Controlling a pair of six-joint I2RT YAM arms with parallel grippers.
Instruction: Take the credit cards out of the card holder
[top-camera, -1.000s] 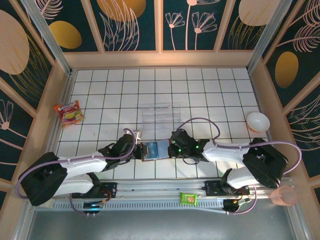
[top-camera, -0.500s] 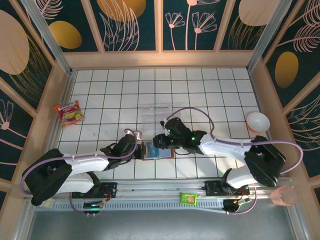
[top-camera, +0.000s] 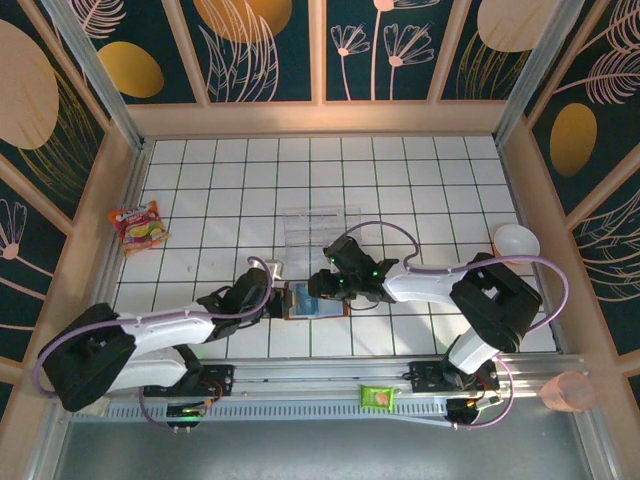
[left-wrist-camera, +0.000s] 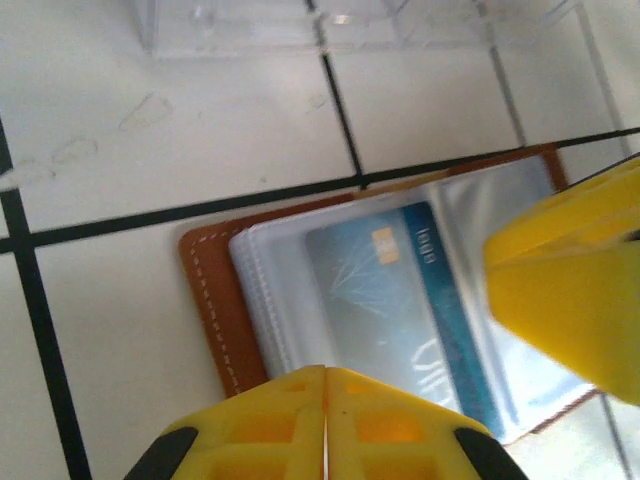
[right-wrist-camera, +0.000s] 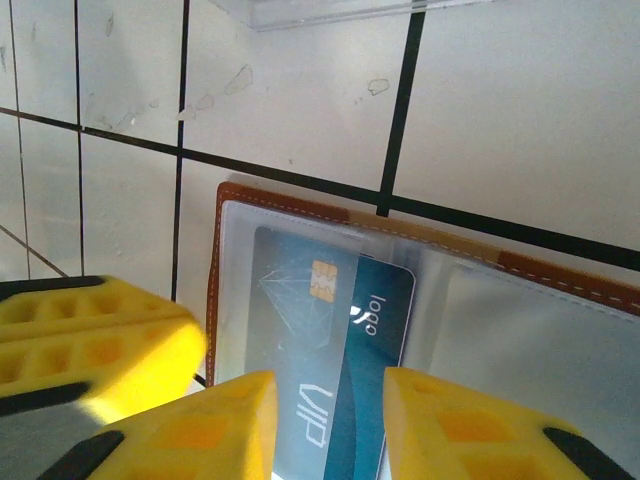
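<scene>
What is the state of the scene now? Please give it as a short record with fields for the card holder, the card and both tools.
card holder: lying open, clear sleeves facing up
credit card: blue, inside a clear sleeve, not yet taken out
left tool: shut, at the holder's edge; whether it grips is unclear
right tool: open, fingers apart over the card
clear box: beyond the holder, not touching it

The top camera is looking down from six o'clock across the whole surface (top-camera: 400, 170). Both wrist cameras are peering closely, from opposite sides, at the same open wallet (left-wrist-camera: 205, 300).
</scene>
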